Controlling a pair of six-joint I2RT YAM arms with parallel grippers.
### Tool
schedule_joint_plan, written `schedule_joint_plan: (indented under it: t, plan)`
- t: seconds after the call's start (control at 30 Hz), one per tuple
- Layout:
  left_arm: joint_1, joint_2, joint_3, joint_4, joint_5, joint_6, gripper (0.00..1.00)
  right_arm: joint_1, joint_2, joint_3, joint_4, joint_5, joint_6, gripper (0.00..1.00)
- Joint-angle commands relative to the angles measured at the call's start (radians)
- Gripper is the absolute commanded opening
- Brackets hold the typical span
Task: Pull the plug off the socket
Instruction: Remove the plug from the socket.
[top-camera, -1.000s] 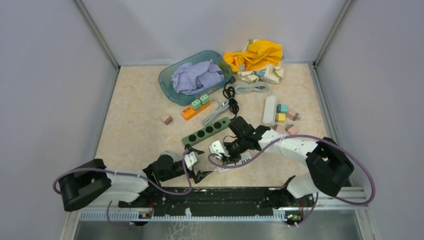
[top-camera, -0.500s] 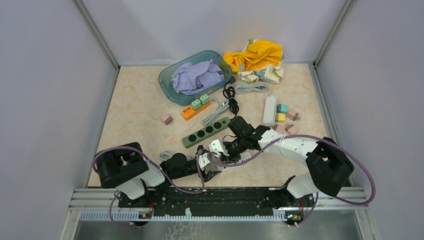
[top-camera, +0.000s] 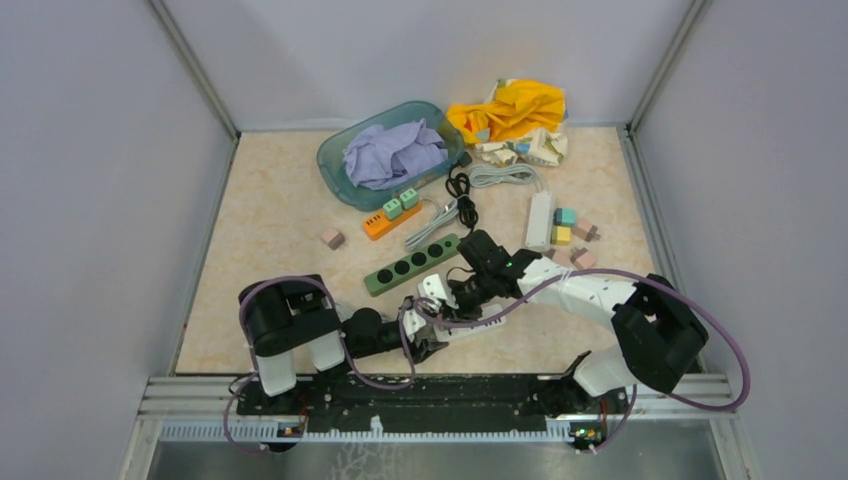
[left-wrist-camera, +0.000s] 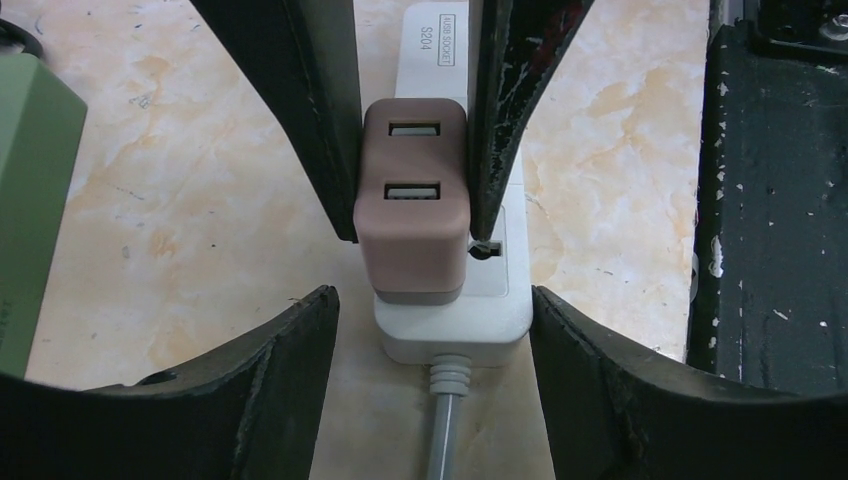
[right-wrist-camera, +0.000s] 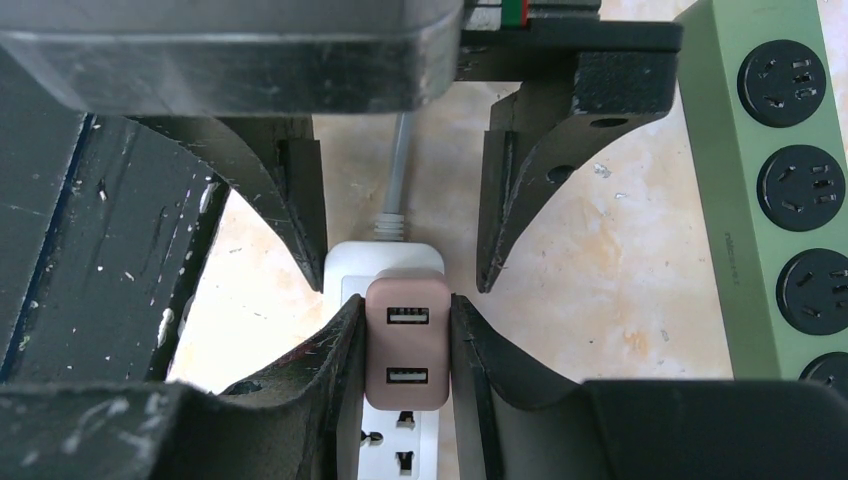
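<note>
Change: Left arm has swung in from 8 o'clock toward the middle of the near edge. Its left pincer (left-wrist-camera: 432, 300) now straddles the cable end of the white socket strip (left-wrist-camera: 500, 300), with narrower jaws than a second ago. The right arm has barely shifted.
Task's thing: the brown two-port plug (left-wrist-camera: 410, 215) is seated in the strip, which lies flat on the tabletop (left-wrist-camera: 180, 180) at about 6 o'clock in the top view, close to the arm bases.
Right pincer (right-wrist-camera: 407, 310): clenched on the plug, one finger flat against each long side.
Left pincer: released. Its fingers flank the strip's end, one almost touching and the other with a sliver of gap, so it has no hold yet.
Step in hand: bracing the strip, by my reading. The plug is gripped and the holding-down grip is only half made.
Next move: the left jaws likely need to finish closing on the strip body. The right pincer can then draw the plug straight up off the socket face without rocking it.
Risk: if the strip is not pinned, it may lift along with the plug.
Edges: the black base rail (left-wrist-camera: 780, 200) runs just beside the strip at 6 o'clock. The strip's grey cable (left-wrist-camera: 445, 430) passes between the left fingers.
Open room: the green power strip (right-wrist-camera: 780, 180) lies near at 11 o'clock. The space above the plug looks free.
</note>
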Motion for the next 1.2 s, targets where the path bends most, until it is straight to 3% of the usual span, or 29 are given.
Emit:
schedule_joint_plan:
  t: [0.0,0.23,0.43,0.57,0.83,1.03,1.17]
  plan:
    - [-0.008,0.037,0.014,0.124,0.019,-0.029,0.72,-0.009,-0.017,0.039,0.019,-0.017,0.012,0.00]
    - [-0.008,0.046,0.014,0.115,0.014,-0.032,0.60,-0.009,-0.009,0.038,0.019,-0.013,0.011,0.00]
    - [-0.008,0.050,0.015,0.117,0.005,-0.038,0.28,-0.008,-0.011,0.026,0.011,-0.021,-0.015,0.00]
    - [-0.007,0.051,0.015,0.116,-0.011,-0.041,0.17,-0.002,-0.019,-0.005,0.016,-0.102,-0.036,0.00]
    - [-0.006,0.063,0.013,0.116,0.004,-0.049,0.08,-0.014,-0.020,0.002,0.152,-0.067,0.138,0.00]
    - [-0.006,0.058,0.000,0.130,-0.011,-0.053,0.04,-0.091,-0.069,-0.029,0.088,-0.088,0.001,0.00]
    - [-0.005,0.063,0.004,0.136,-0.011,-0.057,0.02,-0.092,-0.071,-0.055,0.044,-0.193,-0.089,0.00]
